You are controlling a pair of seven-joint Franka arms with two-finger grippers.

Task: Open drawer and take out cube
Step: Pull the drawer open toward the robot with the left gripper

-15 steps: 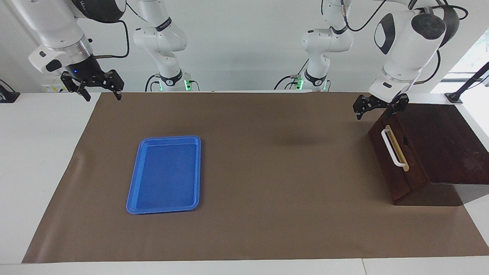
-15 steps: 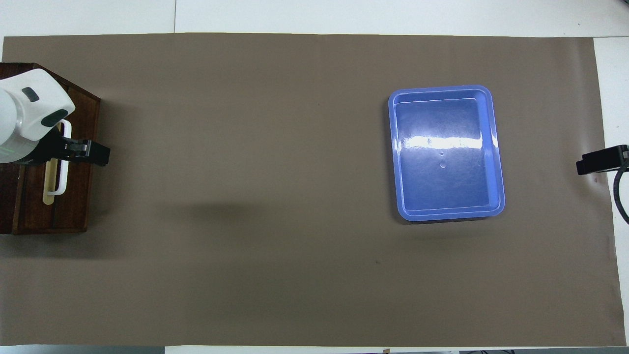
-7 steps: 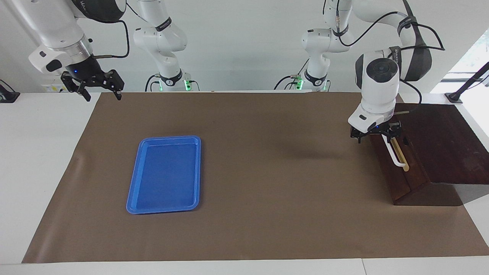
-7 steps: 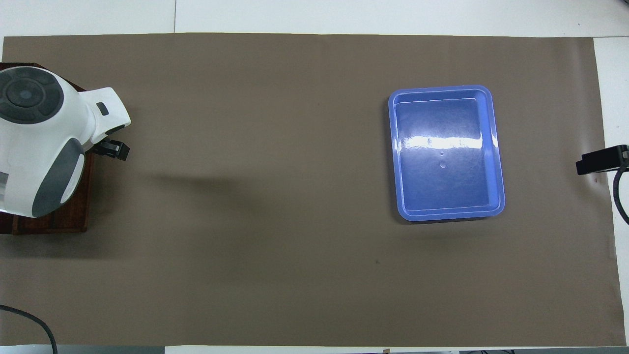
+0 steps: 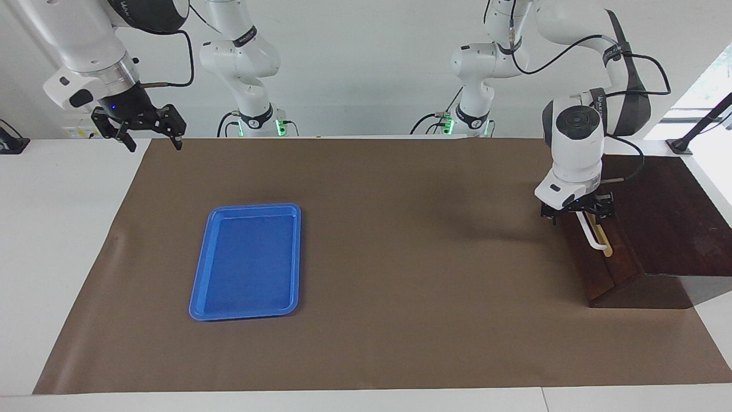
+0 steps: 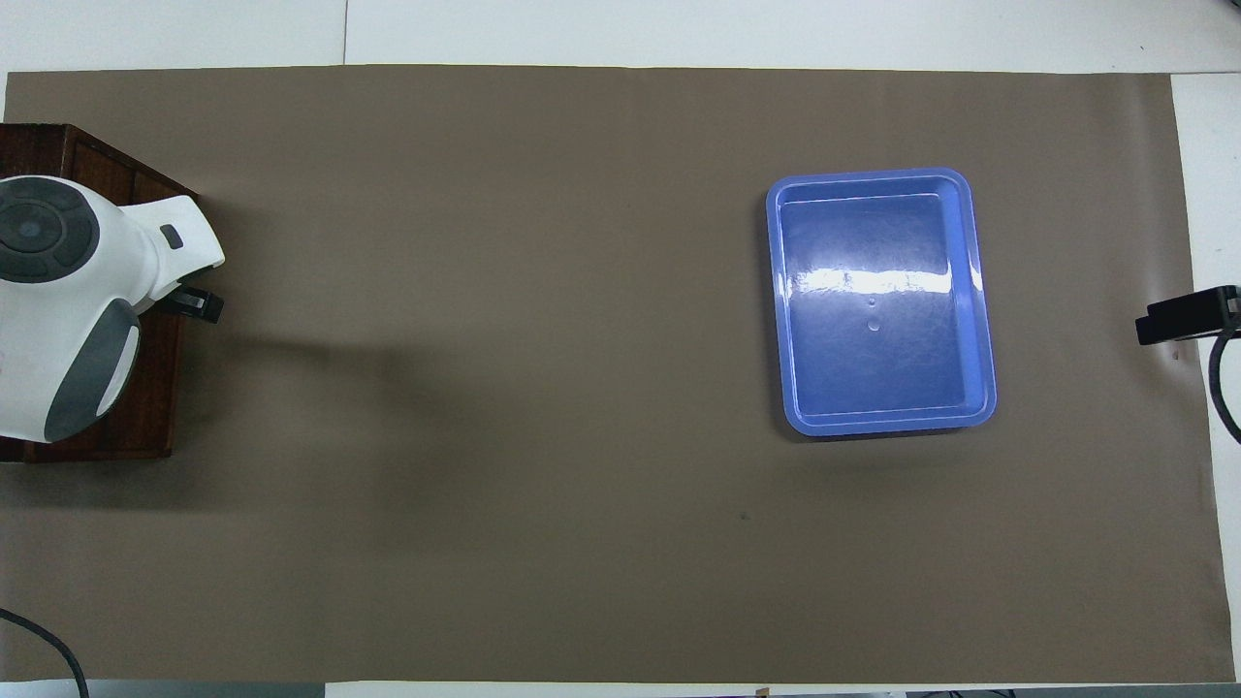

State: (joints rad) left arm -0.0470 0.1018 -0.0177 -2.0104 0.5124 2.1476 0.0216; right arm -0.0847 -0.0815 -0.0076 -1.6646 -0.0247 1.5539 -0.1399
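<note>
Two grippers stand open: the right gripper (image 5: 150,135) waits over the table edge, past the blue tray (image 5: 247,261); the left gripper (image 5: 577,210) hangs at the handle (image 5: 592,236) of the shut drawer (image 5: 595,260) at the left arm's end. Next, I think, it must close on the handle and pull. The cube is not visible.

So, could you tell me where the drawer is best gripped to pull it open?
By the white bar handle on the drawer front, from above: it stands off the sloped front, leaving room for a finger on each side. The open left gripper is already over its upper end.
</note>
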